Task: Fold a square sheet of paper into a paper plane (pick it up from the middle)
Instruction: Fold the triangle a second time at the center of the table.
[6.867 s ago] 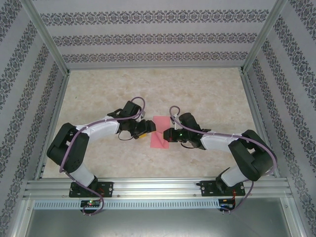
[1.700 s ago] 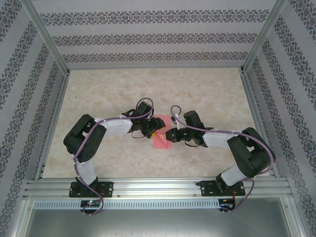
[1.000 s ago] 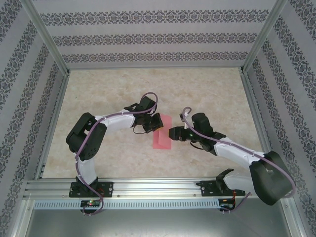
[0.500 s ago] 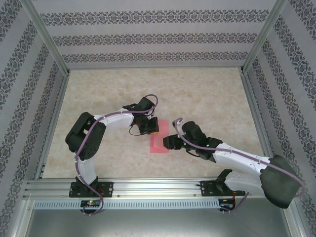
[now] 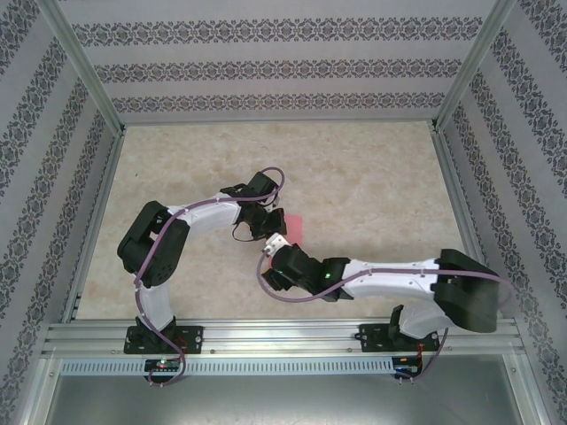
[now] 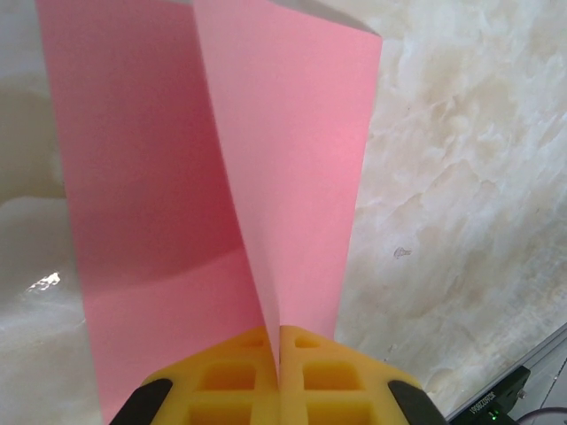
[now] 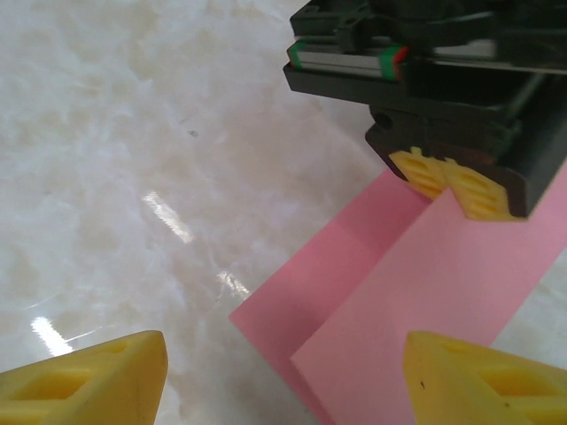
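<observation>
Swung leftward across the table [image 5: 372,177], right gripper [image 7: 283,385] now sits spread wide facing left gripper [image 6: 279,354], which pinches the half-folded square sheet of paper [image 6: 221,177] lying mid-table, so next crease looks set up.

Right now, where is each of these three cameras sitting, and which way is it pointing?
Top external: fixed above and behind the arms, looking down on the table; both arms show, bases at the bottom.
Left wrist: on the left arm, looking along the left gripper, its yellow fingers shut on the pink paper.
Right wrist: on the right arm, looking past the open right gripper towards the left gripper.
Shared: both wrist views show the left gripper pinching the pink paper.
</observation>
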Robot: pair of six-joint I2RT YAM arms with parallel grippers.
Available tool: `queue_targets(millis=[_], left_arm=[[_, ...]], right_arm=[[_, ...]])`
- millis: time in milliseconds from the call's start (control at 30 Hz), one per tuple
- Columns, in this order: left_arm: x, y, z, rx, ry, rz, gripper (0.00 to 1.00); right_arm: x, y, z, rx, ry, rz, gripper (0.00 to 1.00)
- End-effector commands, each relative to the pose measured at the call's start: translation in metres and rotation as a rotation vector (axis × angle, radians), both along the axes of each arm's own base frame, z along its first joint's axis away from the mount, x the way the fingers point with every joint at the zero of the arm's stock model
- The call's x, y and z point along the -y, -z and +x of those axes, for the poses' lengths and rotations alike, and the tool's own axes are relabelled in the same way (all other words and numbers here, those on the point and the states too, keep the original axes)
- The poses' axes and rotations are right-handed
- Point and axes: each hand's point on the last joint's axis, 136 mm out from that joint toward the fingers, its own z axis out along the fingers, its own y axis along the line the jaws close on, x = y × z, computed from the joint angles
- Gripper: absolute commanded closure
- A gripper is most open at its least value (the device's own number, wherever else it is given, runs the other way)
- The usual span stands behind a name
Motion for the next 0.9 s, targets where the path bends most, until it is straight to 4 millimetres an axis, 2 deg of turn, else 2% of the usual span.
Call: queue_targets(millis=[0,233,333,567,767,867], left_arm=[[0.001,-0.007,0.002,0.005,0.012,-0.016,0.98],[0.000,-0.007,0.002,0.003,0.017,-0.009,0.97],[0.000,-0.007,0.002,0.004,0.017,-0.008,0.97],[0.000,-0.005,0.001,0.002,0.017,-0.002,0.97],[-0.001,-0.007,0.003,0.007,0.017,0.004,0.94],[-0.004,-0.009,0.003,0.018,0.014,0.017,0.86]], right_arm=[[-0.001,0.000,0.014,0.105,0.037,-0.121,0.32],[0.010,0.005,0.019,0.156,0.095,-0.210,0.40],[0.016,0.004,0.018,0.161,0.100,-0.225,0.47],[0.015,-0.002,0.017,0.165,0.106,-0.192,0.72],[0.017,-0.001,0.016,0.144,0.121,-0.175,0.98],[0.020,0.000,0.017,0.105,0.134,-0.132,1.00]])
